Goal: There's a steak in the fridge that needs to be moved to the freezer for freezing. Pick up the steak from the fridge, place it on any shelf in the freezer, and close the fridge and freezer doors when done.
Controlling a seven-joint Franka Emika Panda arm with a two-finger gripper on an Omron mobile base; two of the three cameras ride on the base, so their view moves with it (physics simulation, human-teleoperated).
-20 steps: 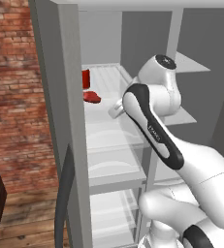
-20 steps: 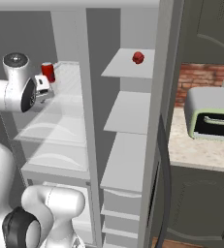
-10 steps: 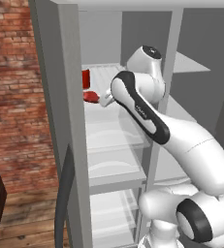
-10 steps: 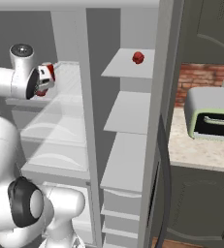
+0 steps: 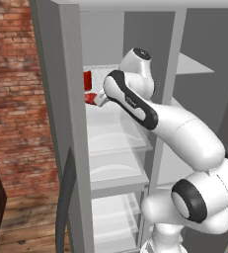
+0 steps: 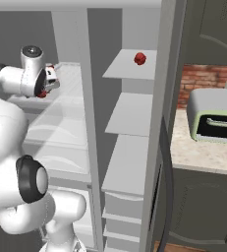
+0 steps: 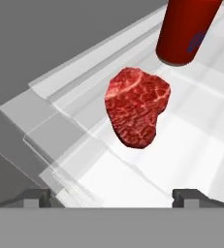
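While the flat marbled dark red steak (image 7: pixel 136 107) lies ungrasped on a clear glass fridge shelf (image 7: pixel 191 145), the two-finger gripper (image 7: pixel 111 194) hovers spread wide; transfer and door closing remain.

Steak (image 7: pixel 136 109) dark red with pale pink squiggly lines — bit of white along one edge. Can (image 7: pixel 185 30) beside it deep red, small blue mark on side. Glass shelf (image 7: pixel 200 145) see-through, whitish. Fridge (image 5: pixel 51 89) walls grey. Freezer (image 6: pixel 134 64) shelves plain light grey — small red lump (image 6: pixel 139 58) on top one. Brick wall (image 5: pixel 17 99) red-brown. Toaster oven (image 6: pixel 215 115) pale green, dark window. Arm (image 5: pixel 174 128) white, black joints.
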